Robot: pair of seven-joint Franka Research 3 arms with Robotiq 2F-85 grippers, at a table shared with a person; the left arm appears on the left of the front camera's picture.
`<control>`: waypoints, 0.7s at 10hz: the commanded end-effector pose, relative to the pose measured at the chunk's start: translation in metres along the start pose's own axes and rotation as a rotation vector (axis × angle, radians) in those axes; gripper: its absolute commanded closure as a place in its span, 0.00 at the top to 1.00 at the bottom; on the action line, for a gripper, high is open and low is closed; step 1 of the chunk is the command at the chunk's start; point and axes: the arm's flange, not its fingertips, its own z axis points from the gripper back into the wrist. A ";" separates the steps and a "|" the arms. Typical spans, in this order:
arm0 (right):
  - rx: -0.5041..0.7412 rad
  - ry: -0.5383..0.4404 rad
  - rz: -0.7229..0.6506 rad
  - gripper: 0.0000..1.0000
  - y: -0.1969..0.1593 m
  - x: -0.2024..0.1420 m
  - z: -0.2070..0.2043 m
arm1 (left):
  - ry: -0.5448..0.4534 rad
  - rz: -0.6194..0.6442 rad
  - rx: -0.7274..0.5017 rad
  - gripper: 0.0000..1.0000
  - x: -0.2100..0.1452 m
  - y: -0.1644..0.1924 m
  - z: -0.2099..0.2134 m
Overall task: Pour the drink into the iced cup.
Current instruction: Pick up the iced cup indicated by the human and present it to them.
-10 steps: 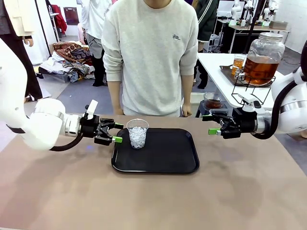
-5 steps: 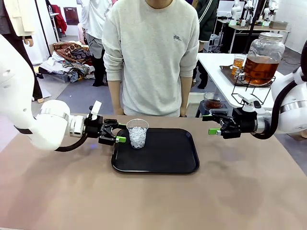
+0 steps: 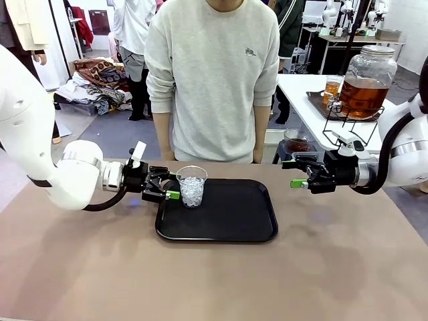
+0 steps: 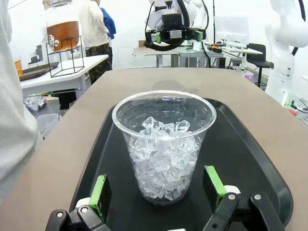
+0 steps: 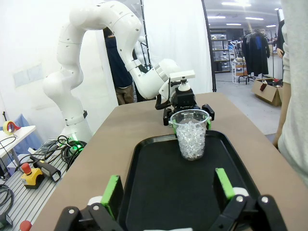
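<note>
Left gripper (image 3: 170, 185) sits low at the tray's (image 3: 227, 229) left edge, jaws spread wide, green pads (image 4: 100, 190) flanking the iced cup (image 3: 192, 186) with a gap on each side, nothing clamped. The cup stands upright on the black tray's far-left part, packed with clear ice. Over on the right, the right gripper (image 3: 294, 174) hovers above the table beyond the tray's right edge, jaws apart and empty, aimed at the cup. The drink (image 3: 363, 97), amber-brown, sits in the glass dispenser jar (image 3: 370, 63) on the side table, well apart from the cup.
</note>
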 end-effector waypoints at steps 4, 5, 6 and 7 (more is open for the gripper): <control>-0.005 0.001 -0.001 1.00 -0.003 0.003 -0.002 | -0.022 0.000 -0.011 1.00 -0.001 0.001 -0.015; -0.005 0.001 -0.001 1.00 -0.003 0.003 -0.002 | -0.020 0.003 -0.023 1.00 -0.001 0.001 -0.018; -0.005 0.001 -0.001 1.00 -0.003 0.003 -0.002 | -0.021 0.007 -0.031 1.00 0.000 0.001 -0.020; -0.005 0.001 -0.001 1.00 -0.003 0.003 -0.002 | -0.024 0.012 -0.036 1.00 0.000 0.001 -0.022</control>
